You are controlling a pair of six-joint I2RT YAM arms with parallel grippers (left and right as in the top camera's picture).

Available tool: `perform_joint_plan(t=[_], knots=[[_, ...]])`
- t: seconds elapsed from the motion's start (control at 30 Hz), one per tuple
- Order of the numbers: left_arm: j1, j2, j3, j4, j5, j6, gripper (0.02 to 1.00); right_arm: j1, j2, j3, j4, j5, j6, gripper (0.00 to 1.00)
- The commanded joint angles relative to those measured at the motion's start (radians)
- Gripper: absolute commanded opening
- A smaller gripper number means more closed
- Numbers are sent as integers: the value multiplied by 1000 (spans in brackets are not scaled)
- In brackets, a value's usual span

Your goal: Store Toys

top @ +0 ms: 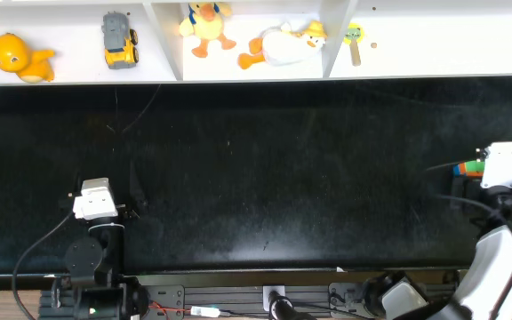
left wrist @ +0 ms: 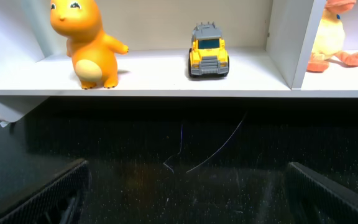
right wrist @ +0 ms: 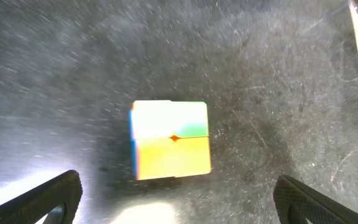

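Here, the white shelf (top: 78,76) runs along the far edge of the black table (top: 265,178), and everything is placed from it. In the shelf's left compartment an orange figure (top: 20,55) stands at the left end, with a yellow truck (top: 120,42) to its right, near the divider, its front facing out of the shelf. In the shelf's middle compartment sits a yellow duck plush (top: 207,27), and a white duck plush (top: 283,44) lies on its side just beside it. The shelf's right compartment holds a small green-and-yellow toy with a wooden handle (top: 354,40). Well in front of the shelf's left compartment, the left gripper (left wrist: 188,186) hangs over bare table with its fingers spread wide and nothing between them; it faces the figure and the truck. Well in front of the shelf's right end, the right gripper (right wrist: 185,199) points down at the table, its fingers also spread wide. A multi-coloured cube (right wrist: 171,140) lies flat on the table beneath it, between the two fingers and apart from both.
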Motion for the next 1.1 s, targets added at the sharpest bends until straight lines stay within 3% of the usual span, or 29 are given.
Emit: perform_joint_plan(t=[0.03, 0.13, 0.23, 0.37, 0.67, 0.9, 1.0, 1.1], knots=[[4, -8, -1, -2, 3, 11, 998, -46, 99, -8, 76, -52, -77, 1000], [4, -8, -1, -2, 3, 11, 996, -47, 161, -8, 116, -69, -77, 1000], [4, -8, -1, -2, 3, 11, 998, -43, 206, -8, 137, -146, -74, 998], [4, -8, -1, -2, 3, 11, 998, -42, 239, -8, 161, -212, 40, 963], [4, -8, -1, -2, 3, 11, 998, -42, 266, -9, 167, -188, 187, 781], [4, -8, -1, -2, 3, 11, 998, -42, 305, -9, 176, -180, 187, 654], [4, -8, -1, -2, 3, 11, 998, -41, 303, -9, 204, -178, 230, 544], [4, -8, -1, -2, 3, 11, 998, -26, 276, -8, 219, -178, 267, 498]])
